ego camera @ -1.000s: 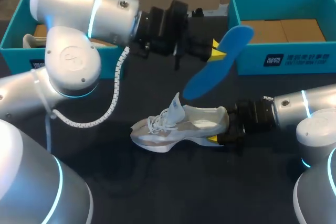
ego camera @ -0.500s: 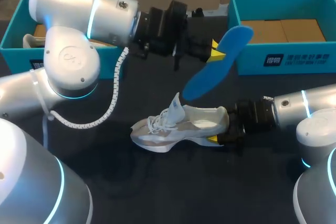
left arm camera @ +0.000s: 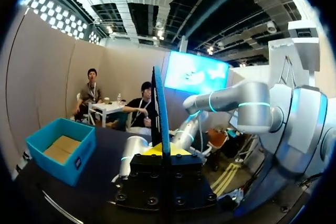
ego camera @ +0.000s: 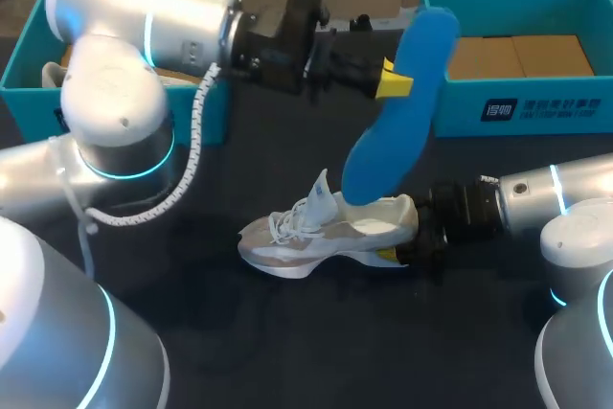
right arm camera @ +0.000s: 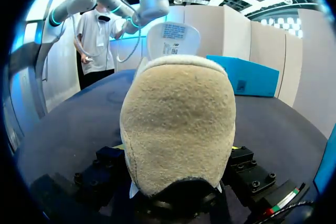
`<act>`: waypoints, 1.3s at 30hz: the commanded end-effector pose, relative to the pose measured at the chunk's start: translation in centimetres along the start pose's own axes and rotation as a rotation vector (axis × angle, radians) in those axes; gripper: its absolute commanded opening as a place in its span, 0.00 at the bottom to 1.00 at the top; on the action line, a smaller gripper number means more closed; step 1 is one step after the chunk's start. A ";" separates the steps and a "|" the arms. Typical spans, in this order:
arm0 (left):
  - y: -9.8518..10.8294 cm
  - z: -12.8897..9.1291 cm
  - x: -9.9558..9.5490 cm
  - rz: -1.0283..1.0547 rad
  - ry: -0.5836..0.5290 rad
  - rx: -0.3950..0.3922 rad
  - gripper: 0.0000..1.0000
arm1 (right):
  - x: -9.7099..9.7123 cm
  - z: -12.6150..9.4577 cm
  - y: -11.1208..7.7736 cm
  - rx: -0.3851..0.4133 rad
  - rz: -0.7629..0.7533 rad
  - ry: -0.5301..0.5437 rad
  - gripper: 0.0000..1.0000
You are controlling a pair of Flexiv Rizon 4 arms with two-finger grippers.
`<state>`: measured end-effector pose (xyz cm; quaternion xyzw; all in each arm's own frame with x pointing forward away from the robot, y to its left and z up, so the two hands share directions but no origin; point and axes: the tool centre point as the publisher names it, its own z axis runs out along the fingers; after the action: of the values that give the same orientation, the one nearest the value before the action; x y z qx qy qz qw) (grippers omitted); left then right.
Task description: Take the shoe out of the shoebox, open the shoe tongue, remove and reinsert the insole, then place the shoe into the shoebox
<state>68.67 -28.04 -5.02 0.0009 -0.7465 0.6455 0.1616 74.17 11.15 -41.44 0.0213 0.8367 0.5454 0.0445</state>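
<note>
Insoles: one blue foam insole [ego camera: 402, 112], steeply tilted, its lower end well above the sneaker's opening.
My left pincer [ego camera: 393, 80]: pinching that insole near its upper end.
Shoes: one white mesh sneaker [ego camera: 326, 232], on its sole on the dark desk [ego camera: 287, 332].
My right pincer [ego camera: 400, 238]: clamped on the sneaker's heel.
Boxes: two teal cardboard shoeboxes, far left [ego camera: 29, 93] and far right [ego camera: 536, 107].

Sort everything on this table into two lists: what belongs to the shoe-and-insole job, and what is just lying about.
Job:
white shoe, heel in the right gripper
blue insole, held over the shoe by the left gripper
right shoebox, open

Lying about:
left shoebox, something pale inside, partly hidden by the left arm
</note>
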 end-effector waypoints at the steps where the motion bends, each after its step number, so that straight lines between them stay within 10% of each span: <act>1: 0.0 -1.4 1.6 -0.087 0.026 0.082 0.00 | 0.1 0.2 0.1 0.004 0.000 0.000 0.00; 18: -1.6 -3.3 5.9 -0.386 0.096 0.211 0.00 | 0.1 0.2 0.1 0.004 0.000 0.000 0.00; 39: -1.7 -3.3 6.3 -0.385 0.097 0.225 0.00 | 0.1 0.2 0.1 0.004 0.000 0.000 0.00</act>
<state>64.14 -23.83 -1.60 0.1297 -0.6492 0.6792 0.3169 74.17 11.15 -41.44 0.0213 0.8367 0.5455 0.0445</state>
